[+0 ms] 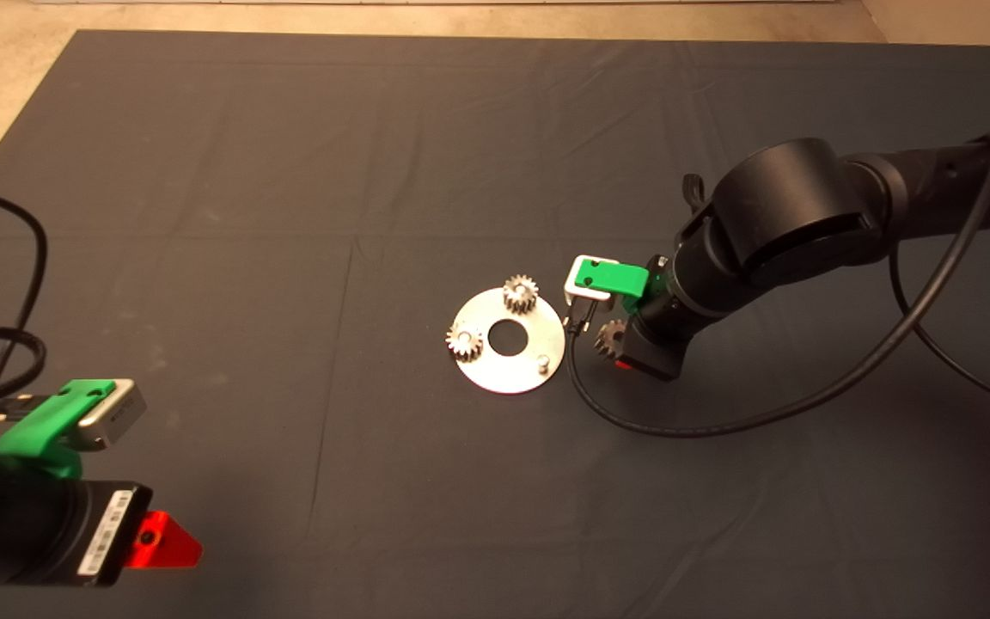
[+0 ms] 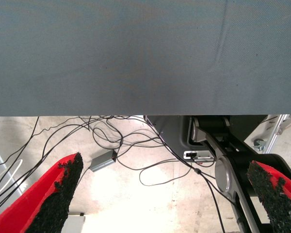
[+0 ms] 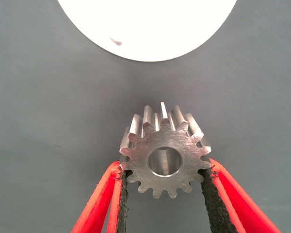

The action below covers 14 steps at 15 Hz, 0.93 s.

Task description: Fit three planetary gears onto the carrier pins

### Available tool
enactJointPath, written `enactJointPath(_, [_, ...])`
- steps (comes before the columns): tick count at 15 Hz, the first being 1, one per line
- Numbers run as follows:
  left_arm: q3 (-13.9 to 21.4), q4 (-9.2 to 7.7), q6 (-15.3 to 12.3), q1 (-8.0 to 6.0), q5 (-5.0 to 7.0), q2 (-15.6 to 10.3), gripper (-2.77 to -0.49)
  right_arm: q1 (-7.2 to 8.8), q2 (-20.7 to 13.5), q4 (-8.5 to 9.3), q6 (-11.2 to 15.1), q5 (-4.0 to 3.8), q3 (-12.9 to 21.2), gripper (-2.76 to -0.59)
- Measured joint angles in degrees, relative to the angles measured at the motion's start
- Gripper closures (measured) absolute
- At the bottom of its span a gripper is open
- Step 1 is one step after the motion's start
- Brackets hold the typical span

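Parked at the mat's near left corner: left gripper [image 1: 160, 542], green body, red fingers spread wide with nothing between them in its wrist view [image 2: 165, 194], only the dark fabric mat [image 2: 145, 53] edge and a tangle of floor cables [image 2: 111, 141] beyond. Near the mat's centre: one flat shiny round metal disc with a large centre hole [image 1: 495, 374], smooth and bright. Three small toothed steel spur gears counted, two seated on the disc, one at its left rim [image 1: 465, 340], one at its far rim [image 1: 520, 293]. Three pins by count, yet only one short silvery cylindrical stud [image 1: 541, 364] showing bare, at the disc's near right; the other two hidden under the seated gears. Just right of the disc, apart from it: third gear [image 1: 608, 339], [image 3: 164, 156], machined face, round bore, pinched at both flanks by the black pads of the right gripper [image 3: 164, 194], mostly hidden under its arm from above. Disc cut off and glaring white in the right wrist view [image 3: 145, 29].
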Motion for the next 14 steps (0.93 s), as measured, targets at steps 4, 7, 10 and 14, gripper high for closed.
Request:
enactJointPath(4, [0.0,0.0,0.0,0.0,0.0,0.0,-2.46,0.76,1.6,1.25,1.3,-0.05,-0.6,-0.94])
enactJointPath(7, [0.0,0.0,0.0,0.0,0.0,0.0,-2.46,0.74,3.5,1.74,2.0,-0.05,-1.6,-0.94])
enactJointPath(10, [0.0,0.0,0.0,0.0,0.0,0.0,-2.46,0.74,5.8,2.51,2.5,-0.02,-3.5,-0.94])
enactJointPath(14, [0.0,0.0,0.0,0.0,0.0,0.0,-2.46,0.74,7.9,2.6,2.6,0.02,-5.9,-0.94])
